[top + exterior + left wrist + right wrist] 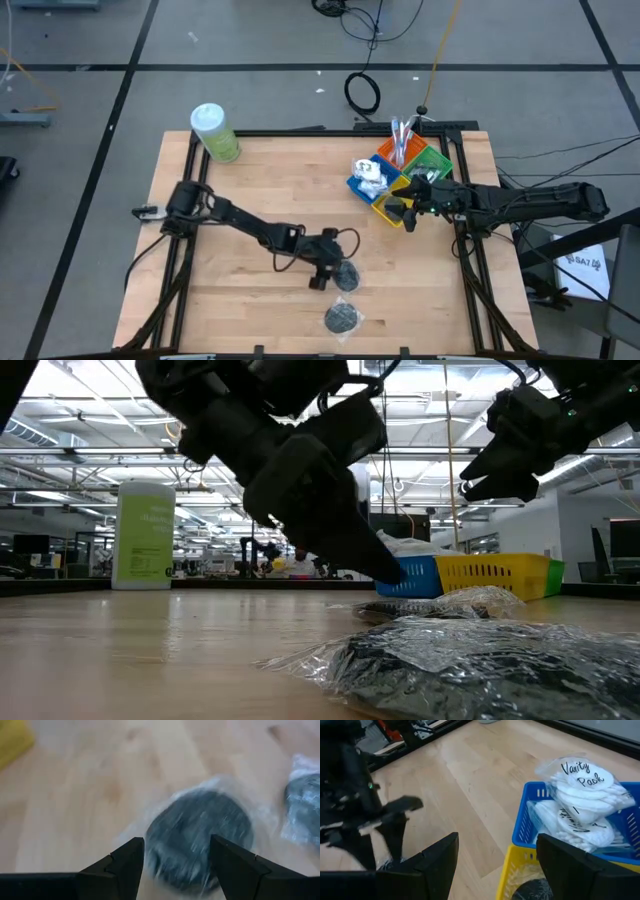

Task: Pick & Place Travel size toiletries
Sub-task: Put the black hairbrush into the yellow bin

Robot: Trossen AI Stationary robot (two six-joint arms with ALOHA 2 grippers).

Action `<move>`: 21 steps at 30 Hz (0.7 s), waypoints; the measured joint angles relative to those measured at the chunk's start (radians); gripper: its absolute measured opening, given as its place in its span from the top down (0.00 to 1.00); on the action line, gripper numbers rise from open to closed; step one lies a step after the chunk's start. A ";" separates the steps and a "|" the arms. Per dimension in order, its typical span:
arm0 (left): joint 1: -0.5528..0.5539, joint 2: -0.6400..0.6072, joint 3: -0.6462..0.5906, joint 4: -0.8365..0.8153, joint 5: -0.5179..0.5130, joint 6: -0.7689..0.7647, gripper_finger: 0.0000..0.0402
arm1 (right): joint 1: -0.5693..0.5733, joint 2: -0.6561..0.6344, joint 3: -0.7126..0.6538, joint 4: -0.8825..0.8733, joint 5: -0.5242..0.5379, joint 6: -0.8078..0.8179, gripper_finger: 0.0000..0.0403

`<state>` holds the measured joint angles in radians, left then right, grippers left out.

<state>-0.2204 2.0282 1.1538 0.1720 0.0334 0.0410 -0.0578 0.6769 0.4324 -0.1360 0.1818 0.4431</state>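
Green bottle point(213, 132) sits at the table's far left corner, not my target. My left gripper point(322, 281) is low over the near centre, jaws open around a bagged black disc point(346, 275), not closed on it. A second bagged disc point(343, 318) lies nearer the front edge. My right gripper point(398, 213) hovers open and empty over the yellow bin; the bins point(436, 158) already hold cotton packs point(371, 174) and toothbrushes point(400, 135). I judge two discs left.
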 joint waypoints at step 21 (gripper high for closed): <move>-0.110 -0.017 0.001 -0.170 -0.186 0.133 0.44 | 0.000 0.000 -0.016 0.009 -0.001 0.016 0.37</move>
<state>-0.3301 2.0113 1.1551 0.0015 -0.1526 0.1741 -0.0574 0.6769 0.4164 -0.1273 0.1810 0.4587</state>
